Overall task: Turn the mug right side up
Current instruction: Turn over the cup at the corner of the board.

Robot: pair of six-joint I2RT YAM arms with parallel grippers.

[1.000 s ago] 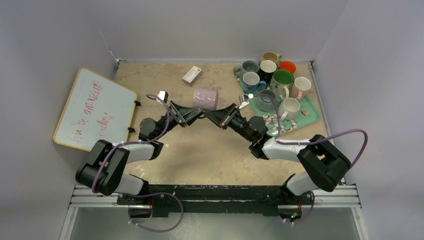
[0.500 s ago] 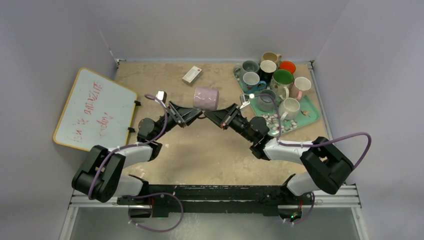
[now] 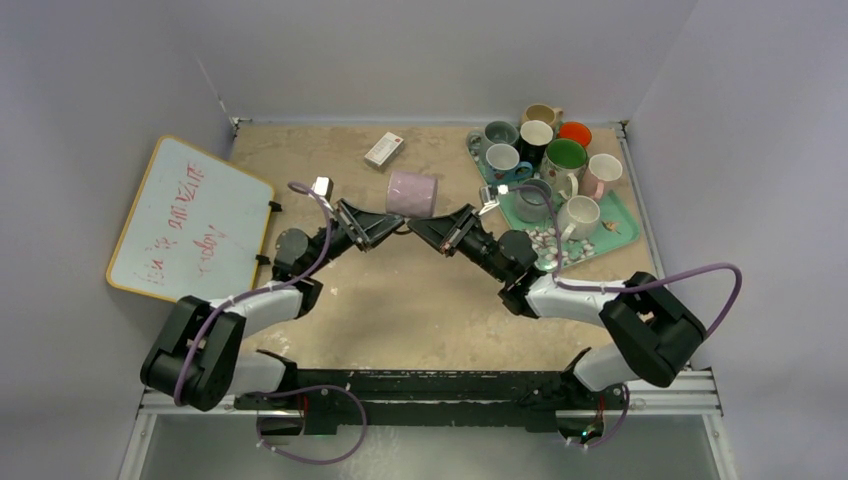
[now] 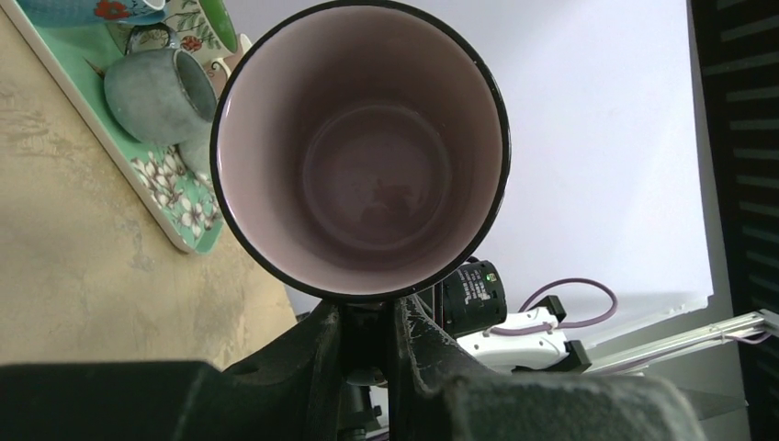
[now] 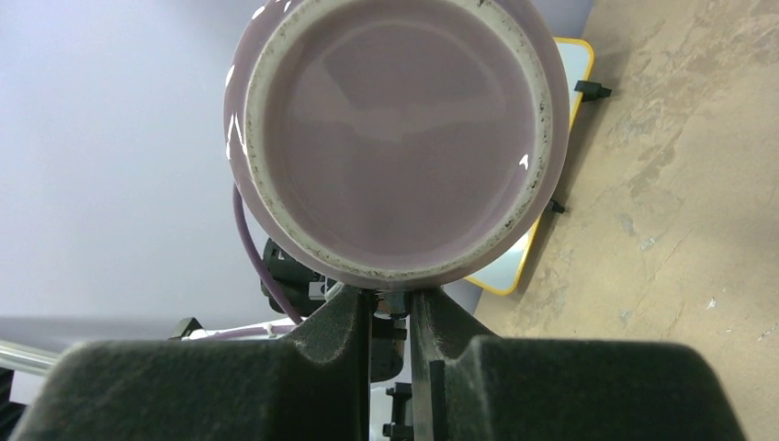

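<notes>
Clearly the layout serves a two-handed turn. At far left of the overhead view, a yellow-framed whiteboard with red writing (image 3: 190, 220) leans off the edge of the beige stone-patterned table (image 3: 400, 300), away from the work. A small white box (image 3: 383, 149) sits alone near the back wall. Next comes the left tool (image 4: 366, 310), its fingers drawn narrow just under the dark rim of the lilac glazed ceramic mug (image 3: 412, 194). What it pinches is hidden beneath the rim; the handle seems likeliest. The mug lies on its side at the centre of the overhead view, mouth towards the left arm and unglazed foot towards the right arm. That is halfway between inverted and upright; it is held well clear of the table. The right tool (image 5: 390, 301) meets it from the opposite end, fingers closed tight under the base on the same hidden part. Gripping from both ends probably lets one arm take over where the other wrist runs out of rotation. At upper right, a teal floral tray (image 3: 628, 210) keeps the assorted spare mugs (image 3: 563, 155) upright and clear of the arms.
</notes>
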